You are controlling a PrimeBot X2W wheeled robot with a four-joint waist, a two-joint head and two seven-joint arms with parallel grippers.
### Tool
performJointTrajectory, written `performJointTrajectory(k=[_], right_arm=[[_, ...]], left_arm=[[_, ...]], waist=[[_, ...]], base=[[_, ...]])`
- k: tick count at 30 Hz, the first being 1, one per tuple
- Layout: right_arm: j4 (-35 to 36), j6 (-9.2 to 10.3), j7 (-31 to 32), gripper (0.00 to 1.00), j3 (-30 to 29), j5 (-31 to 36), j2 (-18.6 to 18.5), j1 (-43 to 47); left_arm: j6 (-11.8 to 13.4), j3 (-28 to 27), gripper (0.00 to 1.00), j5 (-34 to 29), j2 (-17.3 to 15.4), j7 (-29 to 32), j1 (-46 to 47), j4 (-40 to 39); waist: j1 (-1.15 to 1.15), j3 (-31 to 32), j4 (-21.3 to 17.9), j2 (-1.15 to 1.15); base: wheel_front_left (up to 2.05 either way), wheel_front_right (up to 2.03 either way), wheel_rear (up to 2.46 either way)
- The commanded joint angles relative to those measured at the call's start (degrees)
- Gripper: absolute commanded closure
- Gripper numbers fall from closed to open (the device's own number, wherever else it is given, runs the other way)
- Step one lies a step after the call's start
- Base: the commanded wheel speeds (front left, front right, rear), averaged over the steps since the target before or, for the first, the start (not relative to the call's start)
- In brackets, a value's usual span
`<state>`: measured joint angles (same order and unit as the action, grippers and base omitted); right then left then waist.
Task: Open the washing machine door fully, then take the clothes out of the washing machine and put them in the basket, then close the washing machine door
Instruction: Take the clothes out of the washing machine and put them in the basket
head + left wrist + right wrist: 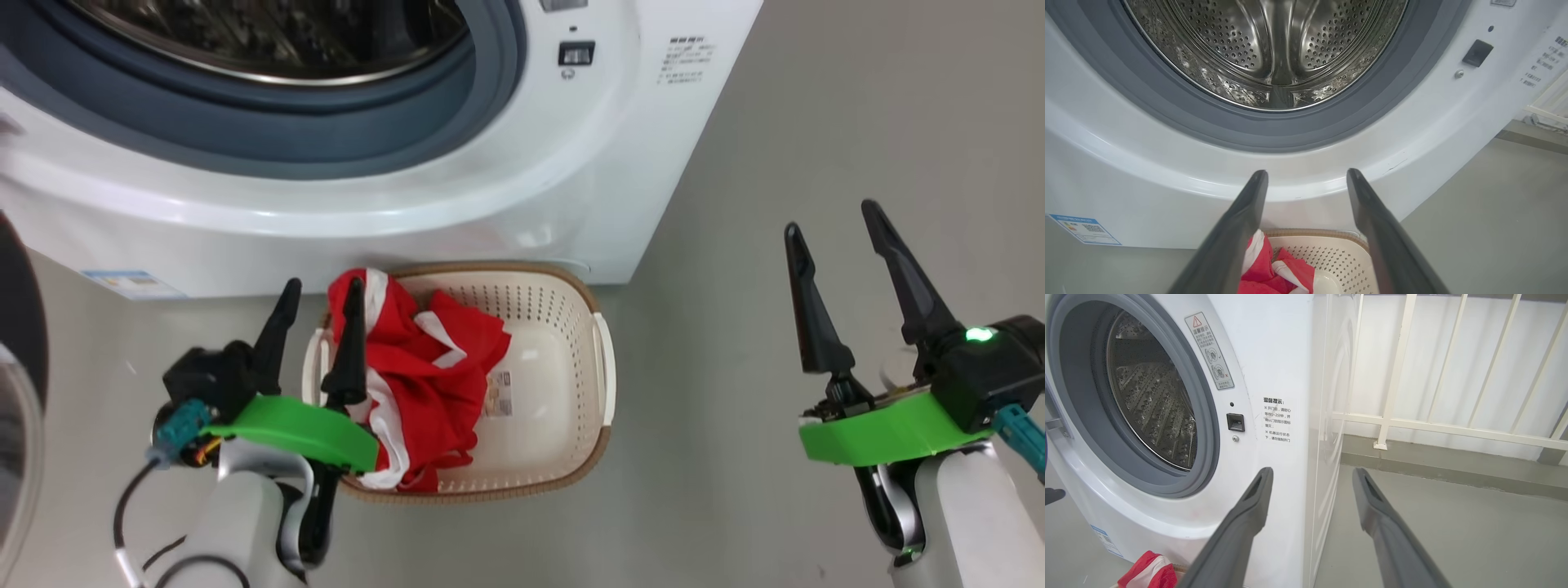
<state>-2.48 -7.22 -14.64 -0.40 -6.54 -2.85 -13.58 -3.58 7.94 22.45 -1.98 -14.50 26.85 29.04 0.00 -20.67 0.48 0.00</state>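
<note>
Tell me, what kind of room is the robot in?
Most likely a laundry corner, perhaps on a balcony. A white front-loading washing machine stands with its steel drum showing, a basket holding red-and-white clothes sits on the grey floor before it, and a white railing runs beside it.

You'll see the washing machine (408,204) standing white with its grey gasket exposed and the steel drum (1274,61) showing bare perforated metal. The washing machine door (20,310) is swung open at its left. The basket (539,310) sits upright just before the machine's base, with the red-and-white clothes (424,359) heaped over its left side.
</note>
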Motion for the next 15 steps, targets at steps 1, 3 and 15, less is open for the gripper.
performJointTrajectory(k=[1,3,15], right_arm=[[1.02,-0.26,-0.36,0.0,1.0,-0.36,-0.03,0.84],[0.65,-0.26,-0.36,0.0,0.75,-0.49,-0.03,1.17],[-1.53,-0.26,-0.36,0.0,-2.44,0.96,-0.03,2.55]], left_arm=[[0.1,-1.79,0.0,-1.04,-1.02,-0.5,-1.07,-2.55],[0.61,-1.9,0.0,-2.27,-0.99,-0.5,-2.27,-4.84],[2.84,-3.38,0.0,-7.05,-0.94,-0.5,-9.36,-16.16]], waist=[[0.0,1.94,0.45,0.0],[0.0,2.94,0.51,0.0],[0.0,8.09,0.6,0.0]], base=[[0.0,0.0,0.0],[0.0,0.0,0.0],[0.0,0.0,0.0]])
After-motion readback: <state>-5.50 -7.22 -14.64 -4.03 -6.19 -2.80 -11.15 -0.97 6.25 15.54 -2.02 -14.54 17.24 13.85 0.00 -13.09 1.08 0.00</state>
